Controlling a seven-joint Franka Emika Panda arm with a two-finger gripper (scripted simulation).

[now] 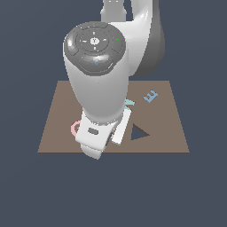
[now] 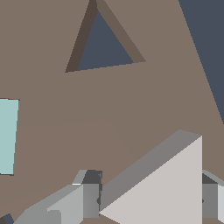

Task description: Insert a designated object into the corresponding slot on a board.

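Observation:
In the wrist view the pale grey-white triangular piece (image 2: 170,188) sits between my gripper's (image 2: 151,201) two fingers (image 2: 89,199), which are closed against its tip and its flat side. The dark navy triangular slot (image 2: 103,46) lies in the brown board (image 2: 131,109), a short way ahead of the piece and apart from it. In the exterior view the slot (image 1: 138,133) shows on the board (image 1: 173,128) just to the right of my hand (image 1: 95,137). The arm hides the fingers and the piece there. I cannot tell whether the piece touches the board.
A pink G (image 1: 74,128) peeks out at the exterior view's left of my hand. A teal piece (image 1: 129,103) lies behind the arm, also in the wrist view (image 2: 8,135). A blue letter (image 1: 150,96) lies at the back right. The board's edge (image 2: 197,52) runs beside the slot.

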